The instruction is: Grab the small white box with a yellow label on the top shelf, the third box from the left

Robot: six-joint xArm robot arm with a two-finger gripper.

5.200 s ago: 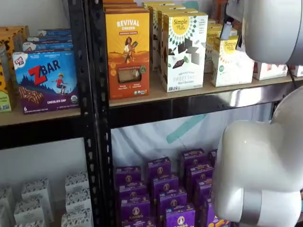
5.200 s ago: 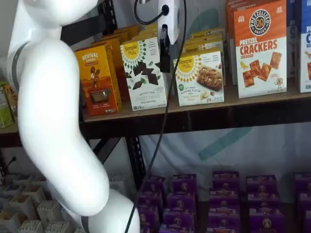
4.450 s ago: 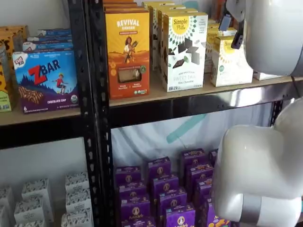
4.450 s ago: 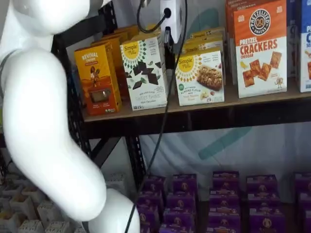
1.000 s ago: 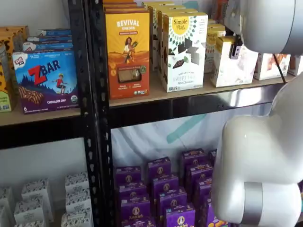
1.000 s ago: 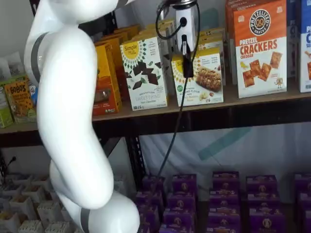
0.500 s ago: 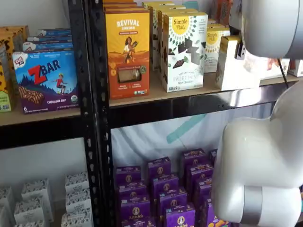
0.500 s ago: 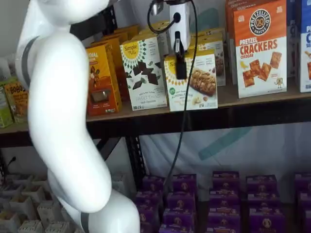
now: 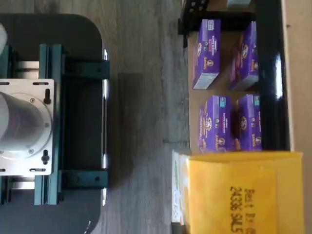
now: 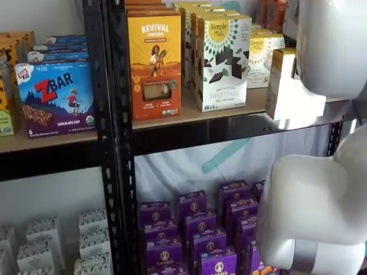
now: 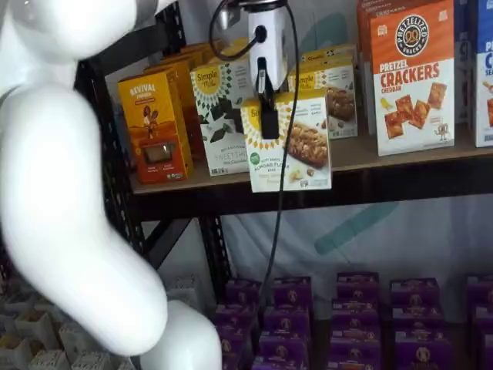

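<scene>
The small white box [image 11: 296, 146], with a yellow logo, a green dot and a food picture, hangs in front of the top shelf [image 11: 400, 154], off its board. My gripper [image 11: 269, 117] is shut on it from above; one black finger lies over the box's front. In a shelf view the box [image 10: 284, 86] shows side-on with its yellow top edge, past the shelf's front edge [image 10: 189, 114], and the white arm hides the fingers. In the wrist view the box's yellow top [image 9: 243, 195] with printed text fills one corner.
The taller white box with dark shapes [image 11: 219, 116] and an orange box [image 11: 152, 127] stand left of the gap. A like small white box [image 11: 327, 96] stands behind, a cracker box [image 11: 412, 77] to the right. Purple boxes [image 11: 347, 316] fill the lower shelf. The white arm [image 11: 69, 193] blocks the left.
The gripper has drawn the small white box out from its row and off the shelf board, toward the cameras and slightly lower. A like box behind it now shows.
</scene>
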